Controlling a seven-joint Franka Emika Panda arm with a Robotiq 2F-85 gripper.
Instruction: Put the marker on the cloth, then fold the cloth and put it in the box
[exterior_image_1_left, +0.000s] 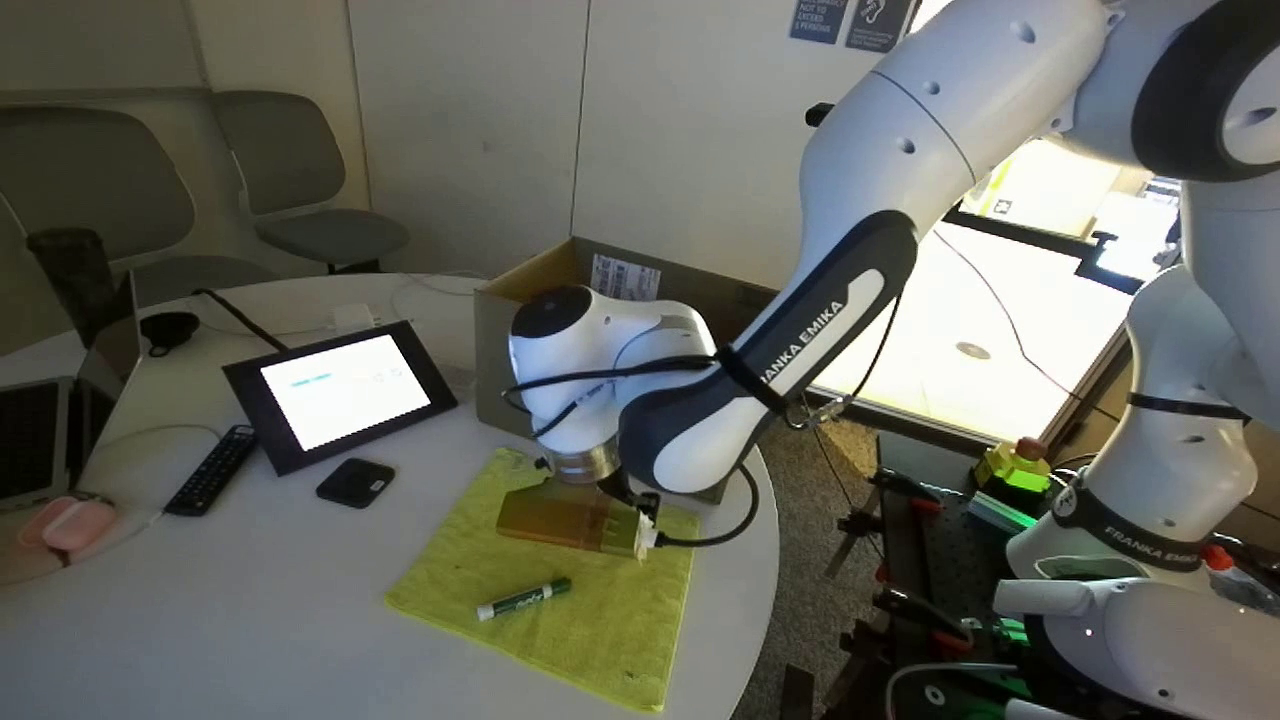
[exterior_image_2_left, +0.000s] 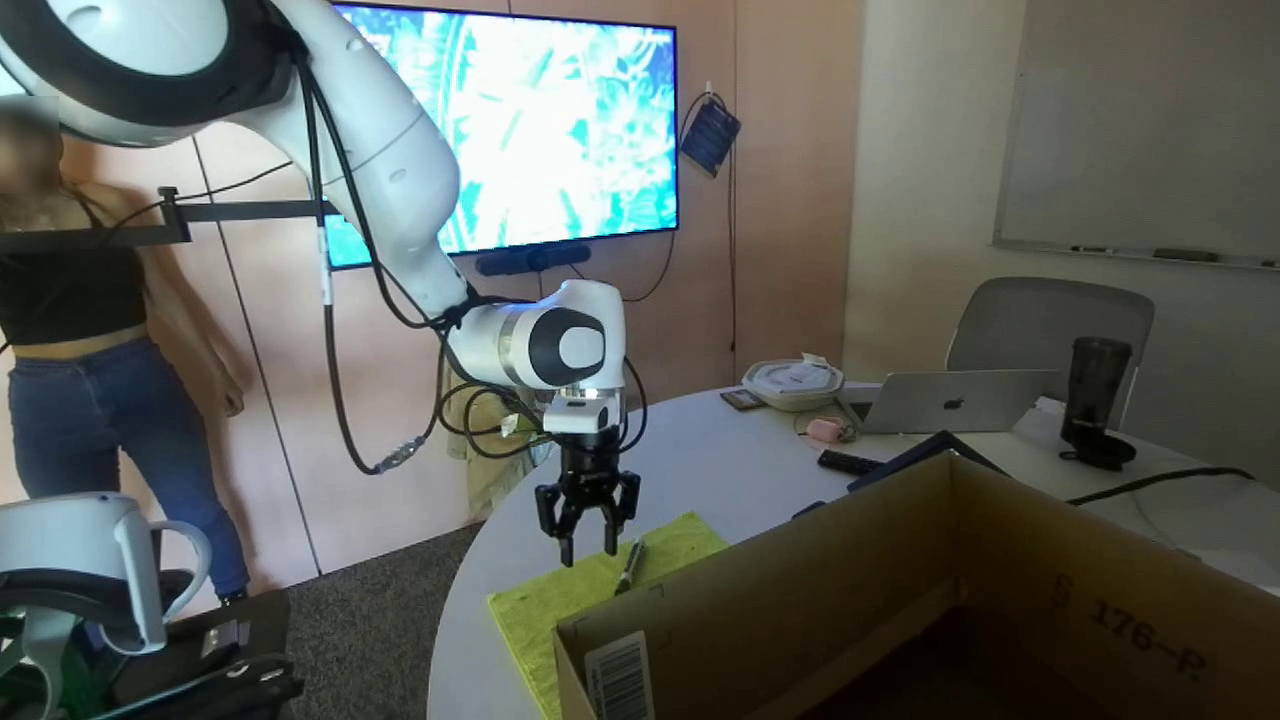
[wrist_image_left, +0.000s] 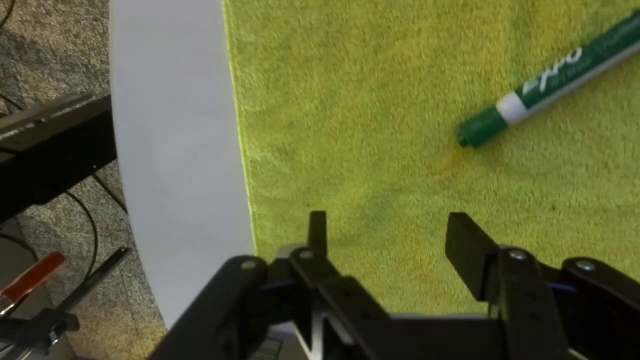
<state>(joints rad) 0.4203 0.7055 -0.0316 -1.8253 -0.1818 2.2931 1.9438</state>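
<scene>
Round white table (exterior_image_1_left: 250, 610), well loaded. Tablet (exterior_image_1_left: 346, 388), small black block (exterior_image_1_left: 356, 483), black remote (exterior_image_1_left: 212, 470) and pink case (exterior_image_1_left: 80, 522) lay off one side of the cloth (exterior_image_1_left: 600, 635); laptop (exterior_image_2_left: 960, 400), dark tumbler (exterior_image_2_left: 1095, 385) and white container (exterior_image_2_left: 790, 385) farther away. In the way: the box (exterior_image_2_left: 760, 580), walls upright just beside the cloth; touching or apart, could not tell. Arm (exterior_image_1_left: 870, 180) crossed in front of the box in an exterior view.

Green marker (wrist_image_left: 555, 80) lay aslant on the cloth, cap end nearest the gripper (wrist_image_left: 386, 225). Gripper hung above the cloth, fingers (wrist_image_left: 465, 245) apart, fabric visible between the tips.

Edges: cloth spread flat. Wrist view had a strip of table between its hem and the curved table rim, then carpet (wrist_image_left: 55, 45) and a red-handled clamp (wrist_image_left: 37, 275) beyond. On the opposite side, white table ran from cloth to block.

Views: wrist camera made the marker's brand lettering sharp but cropped its tail; whole length showed in an exterior view, white end included. Printed characters inside the box, a wall screen (exterior_image_2_left: 570, 130) and a standing person (exterior_image_2_left: 85, 400) showed in an exterior view, where the box also hid part of the cloth.
</scene>
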